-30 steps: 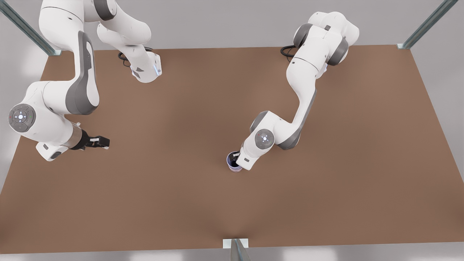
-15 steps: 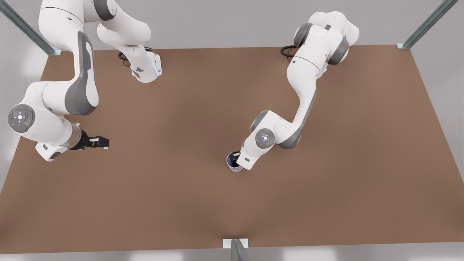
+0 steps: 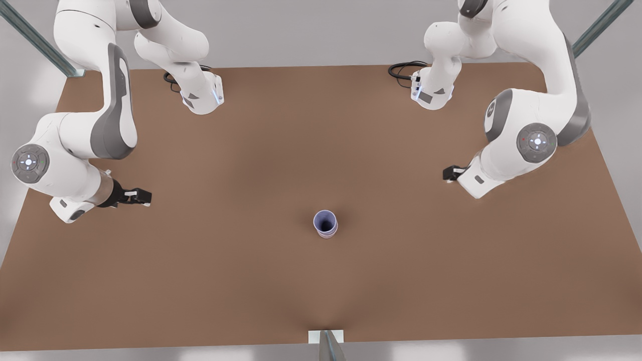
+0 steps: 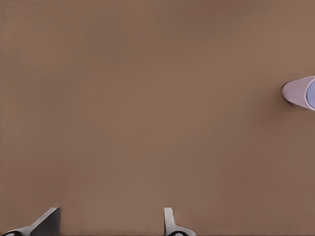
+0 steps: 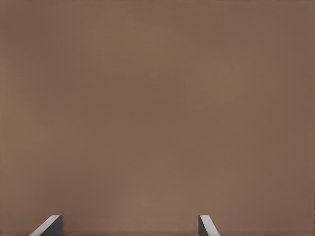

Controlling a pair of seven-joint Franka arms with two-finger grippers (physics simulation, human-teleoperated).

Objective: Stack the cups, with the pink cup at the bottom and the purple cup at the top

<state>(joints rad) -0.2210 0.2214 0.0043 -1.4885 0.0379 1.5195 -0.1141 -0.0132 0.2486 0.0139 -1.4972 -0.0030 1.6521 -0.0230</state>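
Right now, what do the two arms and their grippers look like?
Both arms are glossy white with dark grey joint bands and round grey wrist caps with lit dots. Black cables coil at the bases. The left gripper and right gripper look black, with pale grey fingertips.

I see a matt brown worktop (image 3: 251, 281), glossy white plastic-looking arms (image 3: 115, 110) with grey panels, two smooth matt cups (image 3: 325, 223), and shiny metal posts (image 3: 30, 35) at its corners.
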